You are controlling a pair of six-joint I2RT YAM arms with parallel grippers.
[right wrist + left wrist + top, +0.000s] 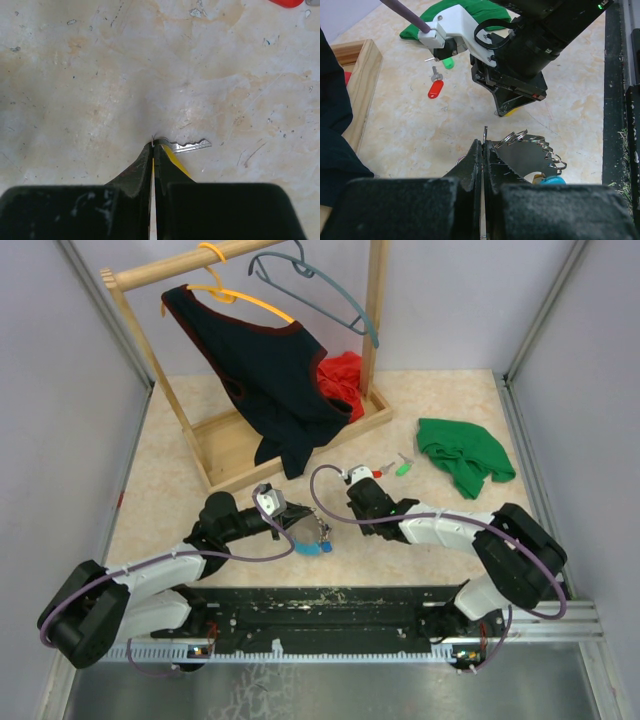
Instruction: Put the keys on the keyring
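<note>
While the top view shows the left hand (298, 524) closed on the keyring (316, 534) near the counter's (170, 502) middle, the right hand (352, 516) stands just at its 3 o'clock, with a red key (383, 471) and a green key (404, 466) lying loose farther out toward 1 o'clock. From the left wrist, the shut fingers (472, 165) pinch the keyring's wire, its coils and blue cap (552, 180) spreading toward 4 o'clock, and at 12 o'clock the right hand clamps a yellow key (512, 111) low over the counter. From the right wrist, the blade (191, 146) pokes out toward 3 o'clock from between closed fingers.
</note>
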